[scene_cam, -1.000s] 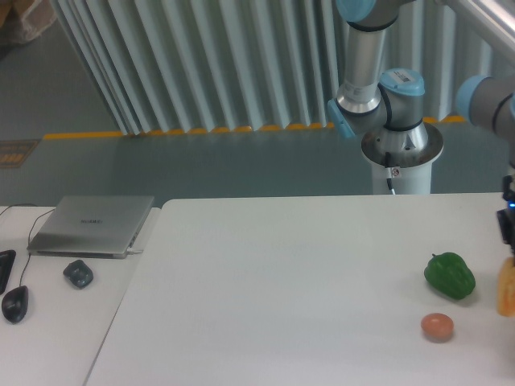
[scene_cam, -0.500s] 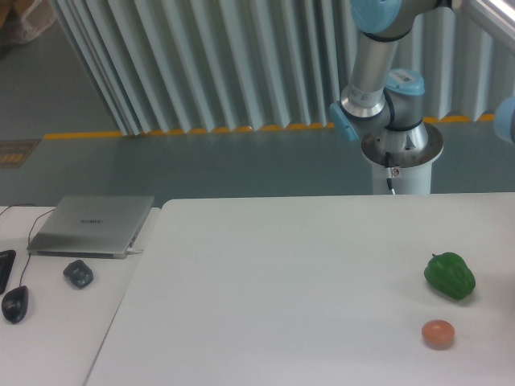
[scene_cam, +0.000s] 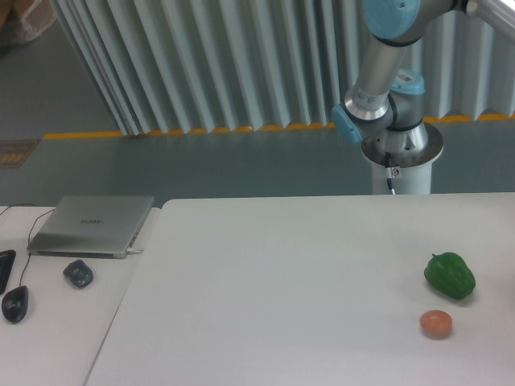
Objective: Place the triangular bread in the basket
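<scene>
The triangular bread is out of view in the camera frame, and so is the basket. My gripper is out of view too, beyond the right edge. Only the arm's base (scene_cam: pixel 401 145) and its upper links (scene_cam: pixel 378 72) show, at the back right behind the table.
A green bell pepper (scene_cam: pixel 450 275) lies near the right edge of the white table (scene_cam: pixel 282 273). A small pinkish-brown ball (scene_cam: pixel 435 323) sits in front of it. On the side desk at the left are a closed laptop (scene_cam: pixel 92 225), a dark object (scene_cam: pixel 78 273) and a mouse (scene_cam: pixel 14 304).
One second ago the gripper and an orange-tan piece showed at the right edge; both have left the frame. The arm's upper links have swung rightward. The ball shifted slightly.
</scene>
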Robot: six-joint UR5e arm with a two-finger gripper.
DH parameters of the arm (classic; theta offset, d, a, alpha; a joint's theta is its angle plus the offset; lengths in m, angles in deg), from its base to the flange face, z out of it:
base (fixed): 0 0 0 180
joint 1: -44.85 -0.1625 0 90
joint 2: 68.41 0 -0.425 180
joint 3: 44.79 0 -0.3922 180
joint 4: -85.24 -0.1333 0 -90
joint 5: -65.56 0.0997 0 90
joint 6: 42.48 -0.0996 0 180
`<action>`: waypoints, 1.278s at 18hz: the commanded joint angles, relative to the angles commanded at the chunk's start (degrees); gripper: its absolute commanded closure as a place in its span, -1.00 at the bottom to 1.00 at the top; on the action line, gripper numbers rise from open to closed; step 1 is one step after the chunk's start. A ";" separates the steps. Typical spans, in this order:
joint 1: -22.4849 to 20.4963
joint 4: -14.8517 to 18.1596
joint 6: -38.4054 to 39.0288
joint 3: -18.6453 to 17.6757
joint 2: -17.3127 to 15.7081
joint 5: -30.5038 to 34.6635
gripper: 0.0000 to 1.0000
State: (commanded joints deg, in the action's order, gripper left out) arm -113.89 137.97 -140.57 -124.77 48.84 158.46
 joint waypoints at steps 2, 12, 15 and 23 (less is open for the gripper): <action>0.00 -0.09 0.01 0.09 0.00 0.00 -1.00; 6.50 6.31 2.90 -0.27 -2.81 -1.22 -1.00; 6.68 10.27 3.17 0.35 -3.33 -3.51 -1.00; 12.47 19.33 6.67 -1.40 -4.83 -6.50 -1.00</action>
State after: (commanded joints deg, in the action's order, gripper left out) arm -101.41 157.31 -133.90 -126.17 44.01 151.96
